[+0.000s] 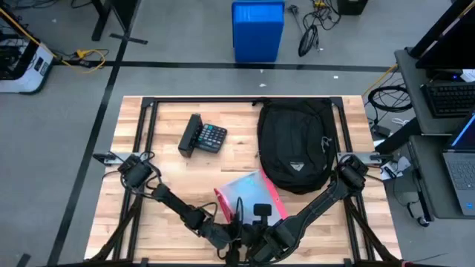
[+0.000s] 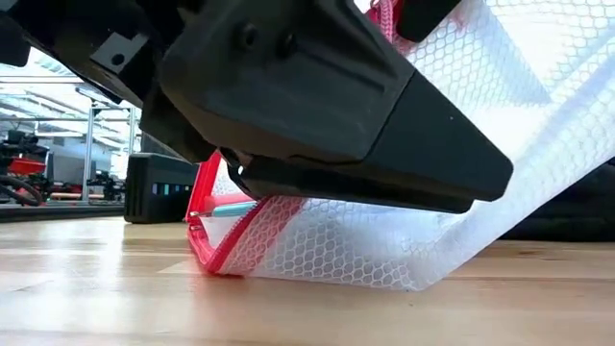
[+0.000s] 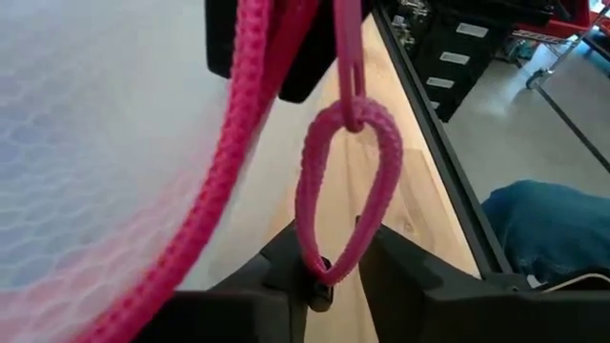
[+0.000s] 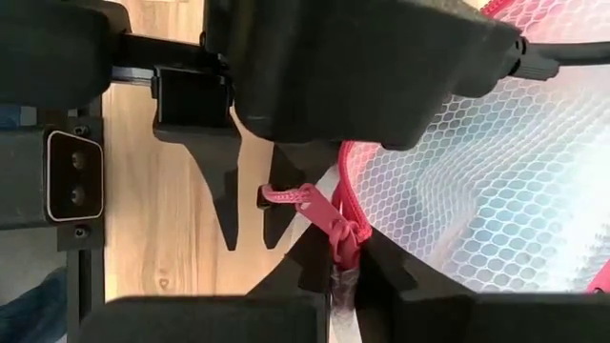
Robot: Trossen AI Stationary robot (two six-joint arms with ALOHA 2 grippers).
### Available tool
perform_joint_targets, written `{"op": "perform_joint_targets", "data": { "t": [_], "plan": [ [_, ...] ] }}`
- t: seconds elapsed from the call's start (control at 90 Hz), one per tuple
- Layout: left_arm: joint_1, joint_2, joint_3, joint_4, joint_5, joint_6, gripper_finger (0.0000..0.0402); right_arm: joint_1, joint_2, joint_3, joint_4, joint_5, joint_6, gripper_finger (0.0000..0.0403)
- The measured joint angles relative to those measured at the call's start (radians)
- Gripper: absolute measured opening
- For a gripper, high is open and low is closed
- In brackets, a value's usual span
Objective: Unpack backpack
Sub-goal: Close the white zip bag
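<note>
Fingers (image 3: 405, 276) of the left gripper (image 3: 334, 262) sit close together with a small gap. The pink loop (image 3: 307, 200) of a zip pull hangs down into that gap. I cannot tell if the fingers squeeze it. This gripper is low over the near edge of the table (image 1: 163, 170), close to the middle.

Back toward the far edge, left of the middle, lies a black calculator (image 1: 206, 137). It is well apart from the grippers.

Next comes a see-through net pouch (image 1: 249, 189) with a pink zip (image 4: 345, 233). It is near the middle of the near edge. From the low view, one corner of the pouch touches the wood and the rest slopes up off it. Something pink and blue shows inside, but I cannot tell what it is.

Right beside the left gripper is the right gripper (image 4: 343, 262). Its fingers (image 4: 391, 272) are pinched tight on the pink zip edge of the pouch. The two grippers face each other, very close, with the zip pull between them.

On the right half of the table lies the backpack (image 1: 295, 141). It is big, black and flat on the wood. It runs from the far edge toward the middle, with its small white patch at the end nearer the pouch. The pouch is just beside that end. No gripper touches the backpack.

Past the far edge, a blue box (image 1: 257, 30) stands on the floor.
</note>
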Motion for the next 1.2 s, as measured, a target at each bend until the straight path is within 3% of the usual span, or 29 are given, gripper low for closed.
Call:
{"op": "perform_joint_targets", "data": {
  "t": [0.278,0.689,1.2],
  "plan": [
    [0.000,0.000,0.000,-0.012,0.027,-0.002,0.0007,0.000,0.000,0.000,0.000,0.000,-0.003,0.0004],
    [-0.025,-0.031,0.001,-0.056,0.021,-0.050,0.0002,0.014,0.000,0.000,-0.009,0.001,0.001,0.0004],
    [-0.087,-0.234,0.006,-0.636,-0.133,-0.235,0.0000,0.032,-0.001,0.001,-0.053,-0.017,0.030,0.0004]
  ]
}}
